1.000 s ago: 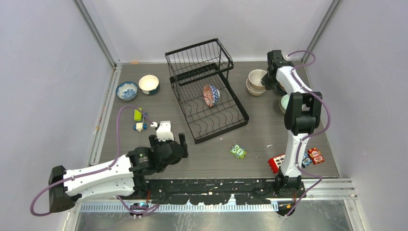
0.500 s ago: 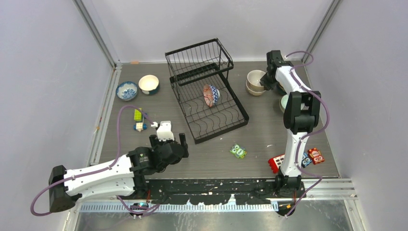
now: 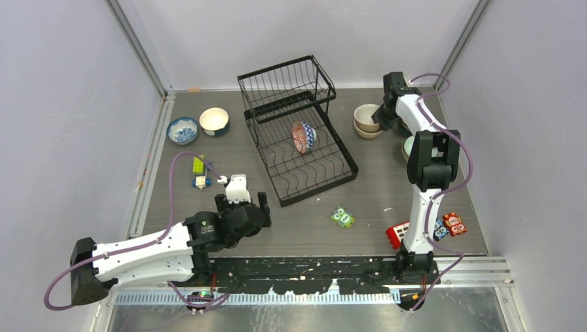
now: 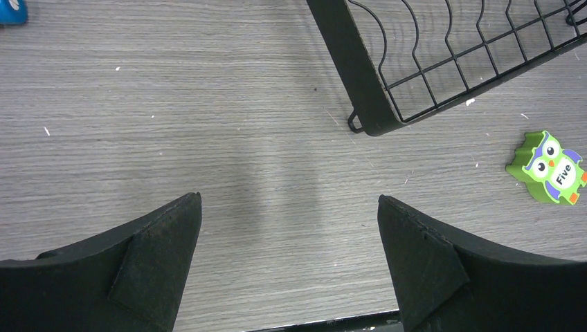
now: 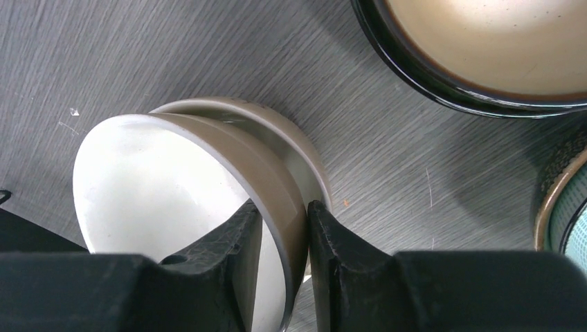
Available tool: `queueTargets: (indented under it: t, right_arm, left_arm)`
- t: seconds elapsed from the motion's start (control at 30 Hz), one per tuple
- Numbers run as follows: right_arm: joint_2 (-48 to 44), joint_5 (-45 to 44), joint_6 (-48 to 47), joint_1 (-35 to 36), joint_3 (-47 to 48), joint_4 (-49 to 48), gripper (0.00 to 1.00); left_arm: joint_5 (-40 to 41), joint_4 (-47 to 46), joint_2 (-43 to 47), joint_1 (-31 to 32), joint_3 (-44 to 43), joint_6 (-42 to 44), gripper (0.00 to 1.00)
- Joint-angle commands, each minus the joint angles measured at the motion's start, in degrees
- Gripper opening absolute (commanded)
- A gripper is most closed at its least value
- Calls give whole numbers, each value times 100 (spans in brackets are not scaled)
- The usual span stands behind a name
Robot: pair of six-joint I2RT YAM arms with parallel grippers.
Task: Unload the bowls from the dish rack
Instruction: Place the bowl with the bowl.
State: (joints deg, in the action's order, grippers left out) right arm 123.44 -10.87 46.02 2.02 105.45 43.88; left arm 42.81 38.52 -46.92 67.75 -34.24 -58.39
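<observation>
The black wire dish rack (image 3: 348, 167) stands mid-table, and one reddish patterned bowl (image 3: 303, 137) leans on edge in its lower tray. At the back right my right gripper (image 3: 381, 115) (image 5: 285, 207) is opening around the rim of a tan bowl (image 5: 208, 180), one finger inside and one outside. That bowl sits tilted in a second tan bowl (image 5: 301, 142) on the table. My left gripper (image 3: 242, 200) (image 4: 289, 207) hangs open over bare table near the rack's front corner (image 4: 360, 104), holding nothing.
A blue-patterned bowl (image 3: 183, 129) and a cream bowl (image 3: 214, 121) sit at the back left. A dark-rimmed brown bowl (image 5: 484, 41) and a mint bowl (image 5: 564, 207) stand close to the right gripper. Toy blocks lie around, including a green owl (image 3: 342, 217) (image 4: 550, 168).
The right gripper has come down slightly with the tan bowl, which now sits lower in the bowl beneath it. The left arm has not moved.
</observation>
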Motion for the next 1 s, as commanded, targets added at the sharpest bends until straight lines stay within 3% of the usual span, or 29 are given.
queueTargets:
  t: [0.0, 0.33, 0.97]
  right_arm:
    - [-113, 15, -5, 13, 267, -69, 37]
    - [-299, -70, -184, 12, 371, 135, 47]
    - [-678, -361, -486, 12, 363, 509, 52]
  left_arm:
    - [143, -213, -13, -30, -20, -77, 100]
    - [120, -69, 32, -33, -52, -110, 100]
    - [82, -54, 240, -37, 4, -170, 100]
